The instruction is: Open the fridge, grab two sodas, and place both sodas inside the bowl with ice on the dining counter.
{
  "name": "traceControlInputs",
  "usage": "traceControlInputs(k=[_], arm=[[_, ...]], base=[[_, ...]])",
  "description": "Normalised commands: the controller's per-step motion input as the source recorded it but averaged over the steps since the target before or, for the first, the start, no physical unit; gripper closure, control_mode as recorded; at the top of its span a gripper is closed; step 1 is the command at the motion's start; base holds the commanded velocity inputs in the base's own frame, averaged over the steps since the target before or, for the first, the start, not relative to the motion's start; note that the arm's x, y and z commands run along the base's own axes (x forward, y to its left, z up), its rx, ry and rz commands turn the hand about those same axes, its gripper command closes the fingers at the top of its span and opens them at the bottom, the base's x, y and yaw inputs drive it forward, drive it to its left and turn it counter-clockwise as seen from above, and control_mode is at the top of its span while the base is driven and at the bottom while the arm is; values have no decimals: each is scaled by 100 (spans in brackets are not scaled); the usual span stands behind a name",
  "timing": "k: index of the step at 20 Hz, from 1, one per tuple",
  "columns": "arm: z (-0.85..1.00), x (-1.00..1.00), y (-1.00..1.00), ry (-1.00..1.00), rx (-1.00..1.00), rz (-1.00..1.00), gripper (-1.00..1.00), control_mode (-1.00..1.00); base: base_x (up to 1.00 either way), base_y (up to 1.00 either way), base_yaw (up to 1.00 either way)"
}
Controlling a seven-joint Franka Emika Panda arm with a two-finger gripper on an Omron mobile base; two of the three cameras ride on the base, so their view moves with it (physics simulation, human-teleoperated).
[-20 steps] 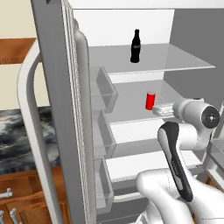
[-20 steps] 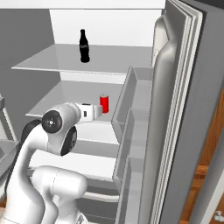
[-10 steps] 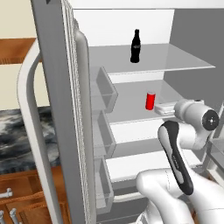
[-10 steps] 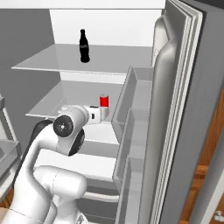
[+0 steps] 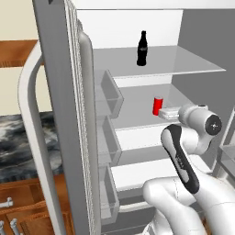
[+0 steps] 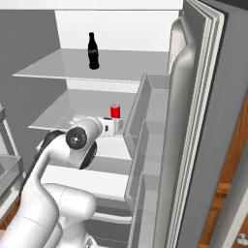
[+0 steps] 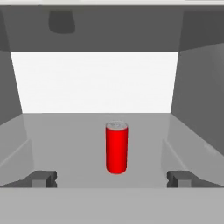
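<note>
The fridge [image 5: 59, 114] stands open, its white shelved interior [image 6: 97, 68] facing me. One soda, a small black bottle [image 5: 142, 48] [image 6: 93, 51], stands upright on the upper glass shelf. A red can [image 5: 158, 105] [image 6: 115, 112] [image 7: 117, 147] stands on the middle shelf. My gripper [image 5: 168, 112] [image 6: 114, 127] [image 7: 112, 179] is open at the front edge of that middle shelf, level with the can and just short of it, well below the bottle. Its fingertips [image 7: 43, 178] stand wide apart with nothing between them. The bowl and the dining counter are out of view.
Door bins [image 5: 110, 92] line the open left door, which carries a long white handle [image 5: 32, 119]. The right door's bins [image 6: 150, 126] crowd close beside my hand. A marbled countertop [image 5: 18, 142] over wooden drawers lies to the left.
My hand has crept a little deeper toward the red can on the middle shelf, and the wrist joint has swung with it. The bottle and the can have not moved.
</note>
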Motion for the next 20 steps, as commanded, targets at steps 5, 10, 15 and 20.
traceControlInputs(k=[5,10,15,20], arm=[[-9,37,-2,5,0,0,-100,-100],[-7,42,0,2,0,0,-100,-100],[-4,37,0,0,0,0,-100,-100],[-8,32,0,0,0,0,-100,-100]], base=[[0,0,0],[0,0,0],[0,0,0],[0,0,0]])
